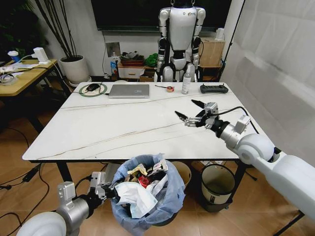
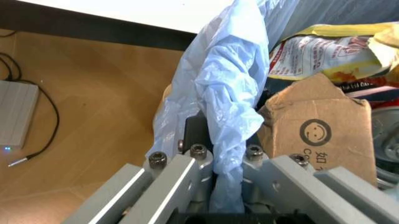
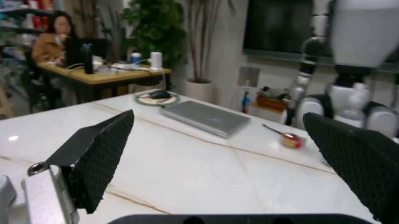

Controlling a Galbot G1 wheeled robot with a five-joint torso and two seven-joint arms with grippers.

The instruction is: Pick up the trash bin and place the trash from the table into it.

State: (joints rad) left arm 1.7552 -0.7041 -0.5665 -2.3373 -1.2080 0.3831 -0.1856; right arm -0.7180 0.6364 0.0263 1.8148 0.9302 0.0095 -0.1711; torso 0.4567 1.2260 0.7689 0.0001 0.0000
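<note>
White marble-look table (image 1: 123,125) fills the centre of the head view, its near half bare; a silver laptop (image 1: 129,90) and a black controller (image 1: 213,88) lie along its far edge. Trash bin (image 1: 147,194), lined with a light-blue bag, sits at lower centre just below the table's near edge. Trash (image 1: 142,184) fills it: white tissue, a red wrapper, torn cardboard. Left gripper (image 1: 109,190) at lower left is clamped on the bag at the bin's rim. Right gripper (image 1: 193,114) hovers above the table at right of centre, jaws spread, holding nothing.
</note>
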